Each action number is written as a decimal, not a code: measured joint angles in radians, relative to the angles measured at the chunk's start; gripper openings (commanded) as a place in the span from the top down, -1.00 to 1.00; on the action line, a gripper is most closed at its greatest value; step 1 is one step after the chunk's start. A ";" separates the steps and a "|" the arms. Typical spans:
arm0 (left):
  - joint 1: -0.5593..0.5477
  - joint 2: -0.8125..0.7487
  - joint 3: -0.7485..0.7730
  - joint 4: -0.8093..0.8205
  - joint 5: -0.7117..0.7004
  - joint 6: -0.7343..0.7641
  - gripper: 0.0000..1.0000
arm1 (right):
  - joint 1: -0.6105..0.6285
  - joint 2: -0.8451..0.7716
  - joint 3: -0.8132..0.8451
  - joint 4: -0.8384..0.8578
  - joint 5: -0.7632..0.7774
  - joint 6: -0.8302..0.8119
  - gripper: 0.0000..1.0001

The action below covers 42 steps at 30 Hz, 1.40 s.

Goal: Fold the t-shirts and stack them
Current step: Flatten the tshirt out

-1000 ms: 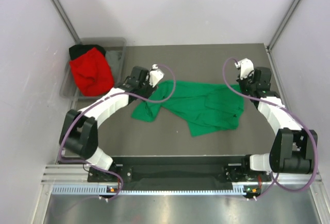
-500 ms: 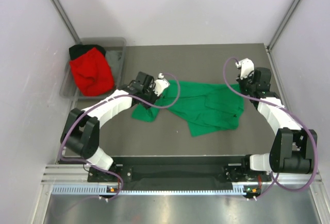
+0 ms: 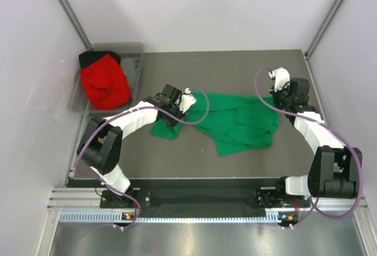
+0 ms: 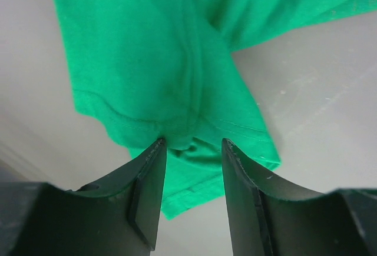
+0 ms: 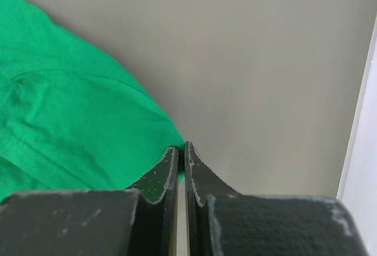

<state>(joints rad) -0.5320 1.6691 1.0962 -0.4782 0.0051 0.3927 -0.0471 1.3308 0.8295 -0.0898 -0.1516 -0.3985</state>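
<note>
- Your green t-shirt [image 3: 235, 123] lies rumpled and unfolded mid-desk [image 3: 235, 67], plain bright cloth with stitched hems.
- Your left claw [image 4: 193, 144] stands spread, astride the hem of its left sleeve.
- Your right claw [image 5: 181, 145] is pressed together at the shirt's far right edge; you cannot tell whether cloth is caught.
- The red t-shirt [image 3: 105, 82] and black t-shirt [image 3: 89, 57] sit bunched in the grey bin [image 3: 134, 62], far left.

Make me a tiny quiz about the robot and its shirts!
1. True or false: the red t-shirt sits in the grey bin.
2. What lies spread on the table? A the red t-shirt, B the green t-shirt, C neither.
3. Fill in: the left gripper has its jaws ____ at the green t-shirt.
Key: 1 true; 2 B; 3 open.
</note>
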 measured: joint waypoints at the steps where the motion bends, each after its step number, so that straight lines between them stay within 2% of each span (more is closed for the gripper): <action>1: 0.000 0.002 0.000 0.002 -0.008 0.000 0.05 | 0.000 0.000 -0.004 0.001 0.000 0.000 1.00; 9: 0.000 0.037 0.002 0.018 -0.059 -0.002 0.10 | 0.000 0.000 -0.005 0.001 -0.007 0.000 1.00; 13: 0.000 0.050 0.002 0.023 -0.067 -0.005 0.29 | 0.000 0.000 -0.005 0.000 -0.007 0.000 1.00; 14: 0.000 0.050 0.003 0.023 -0.068 -0.007 0.42 | 0.000 0.000 -0.005 0.000 -0.007 0.000 1.00; 20: 0.000 0.051 0.037 0.020 -0.072 -0.010 0.48 | 0.000 0.000 -0.013 0.000 -0.007 0.000 1.00; 24: 0.000 0.040 0.053 0.017 -0.074 -0.009 1.00 | 0.000 -0.001 -0.013 0.000 -0.007 0.000 1.00; 27: 0.000 0.031 0.060 0.005 -0.074 -0.006 1.00 | 0.000 -0.001 -0.013 0.000 -0.007 0.000 1.00; 29: 0.000 0.028 0.064 0.003 -0.073 -0.006 0.74 | 0.000 -0.001 -0.013 0.000 -0.007 0.000 1.00; 31: 0.000 0.028 0.070 -0.002 -0.072 -0.009 0.66 | 0.000 -0.002 -0.013 0.000 -0.007 0.000 1.00; 32: 0.000 0.028 0.071 -0.005 -0.069 -0.011 0.73 | 0.000 -0.002 -0.013 0.000 -0.007 0.000 1.00; 34: 0.000 0.028 0.071 -0.011 -0.061 -0.016 1.00 | 0.000 -0.002 -0.013 0.000 -0.007 0.000 1.00; 42: 0.000 0.011 0.071 -0.014 -0.051 -0.022 1.00 | 0.000 -0.002 -0.013 0.000 -0.007 0.000 1.00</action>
<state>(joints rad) -0.5320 1.6806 1.1675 -0.4923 -0.0463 0.3706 -0.0471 1.3285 0.8162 -0.0895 -0.1585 -0.3988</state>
